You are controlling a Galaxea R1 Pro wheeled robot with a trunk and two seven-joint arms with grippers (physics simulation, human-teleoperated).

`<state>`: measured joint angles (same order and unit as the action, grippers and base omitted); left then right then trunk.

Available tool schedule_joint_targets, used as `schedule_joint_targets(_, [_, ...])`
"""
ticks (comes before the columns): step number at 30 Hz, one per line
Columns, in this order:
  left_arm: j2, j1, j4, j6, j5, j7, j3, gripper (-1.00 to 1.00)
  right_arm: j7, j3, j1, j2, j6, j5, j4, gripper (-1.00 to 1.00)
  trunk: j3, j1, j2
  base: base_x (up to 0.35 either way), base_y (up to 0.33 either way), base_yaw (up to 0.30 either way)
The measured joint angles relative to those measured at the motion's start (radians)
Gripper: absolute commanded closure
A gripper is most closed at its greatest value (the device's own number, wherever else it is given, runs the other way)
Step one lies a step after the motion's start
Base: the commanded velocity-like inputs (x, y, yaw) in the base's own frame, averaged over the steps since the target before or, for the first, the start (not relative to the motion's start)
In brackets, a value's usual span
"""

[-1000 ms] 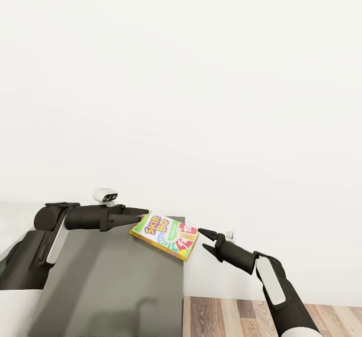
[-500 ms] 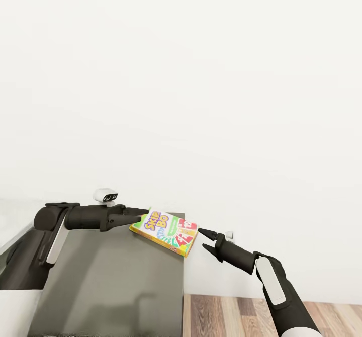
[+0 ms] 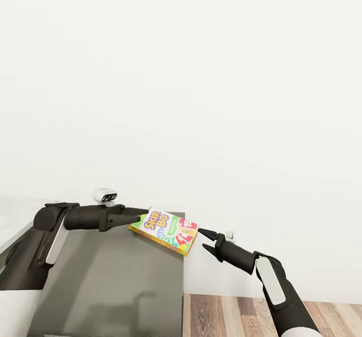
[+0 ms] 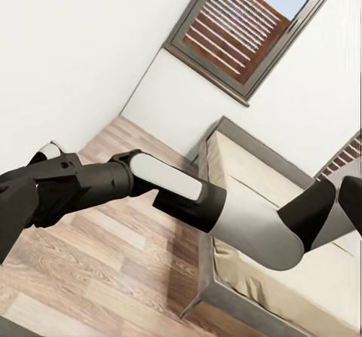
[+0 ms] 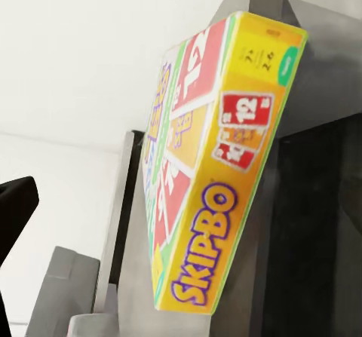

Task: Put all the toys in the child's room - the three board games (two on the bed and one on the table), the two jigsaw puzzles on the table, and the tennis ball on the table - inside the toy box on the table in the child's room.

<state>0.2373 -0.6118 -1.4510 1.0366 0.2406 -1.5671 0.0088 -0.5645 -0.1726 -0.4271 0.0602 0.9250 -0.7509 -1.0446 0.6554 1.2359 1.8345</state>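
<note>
My left gripper (image 3: 143, 212) is open and empty by the left end of a board game (image 3: 166, 231), a flat Skip-Bo box with a pale lid and yellow-green edges. The box lies on the far right corner of the table's dark grey section (image 3: 110, 276). My right gripper (image 3: 202, 239) stands open just right of the box's end, with nothing between its fingers. The right wrist view looks at the box (image 5: 211, 179) edge-on, with the dark table (image 5: 317, 239) behind it. My right forearm (image 4: 181, 190) crosses the left wrist view.
A bare white wall rises right behind the table. Wood floor (image 3: 226, 317) lies to the right of the table's edge. A small white camera (image 3: 105, 195) sits on my left wrist. The bed (image 4: 256, 171) with a beige mattress stands under a shuttered window.
The box has risen slightly in the picture. The table's edges have slid a bit in the picture, so the camera has moved slightly. Both arms keep their poses.
</note>
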Motion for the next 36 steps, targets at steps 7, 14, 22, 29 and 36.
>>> schedule_joint_targets(7, [0.0, 0.003, 0.0, 0.0, 0.007, 0.0, 0.001, -1.0, 0.0, 0.0, 0.0, 0.0, 0.0, 0.0, 0.0, -1.0, 0.0, 0.0, 0.0, 0.032, 0.102, 0.0])
schedule_joint_targets(14, [0.001, 0.003, 0.0, 0.0, 0.008, 0.0, -0.001, -1.0, 0.0, 0.0, 0.0, 0.0, 0.0, 0.0, 0.0, -1.0, 0.0, 0.0, 0.0, 0.004, 0.106, 0.0])
schedule_joint_targets(22, [0.0, 0.006, 0.003, 0.0, 0.008, 0.0, 0.001, -1.0, 0.0, 0.0, 0.0, 0.0, 0.0, 0.0, 0.0, -1.0, 0.0, 0.0, 0.0, 0.0, 0.007, 0.0])
schedule_joint_targets(29, [0.0, 0.007, 0.003, 0.0, 0.008, 0.0, 0.001, -1.0, 0.0, 0.0, 0.0, 0.0, 0.0, 0.001, 0.0, -1.0, 0.012, 0.015, 0.028, 0.0, 0.0, 0.0])
schedule_joint_targets(36, [0.0, 0.007, 0.003, 0.0, 0.008, 0.0, 0.002, -1.0, 0.0, 0.0, 0.0, 0.0, 0.0, 0.0, 0.001, -1.0, 0.025, 0.031, 0.056, 0.0, 0.0, 0.0])
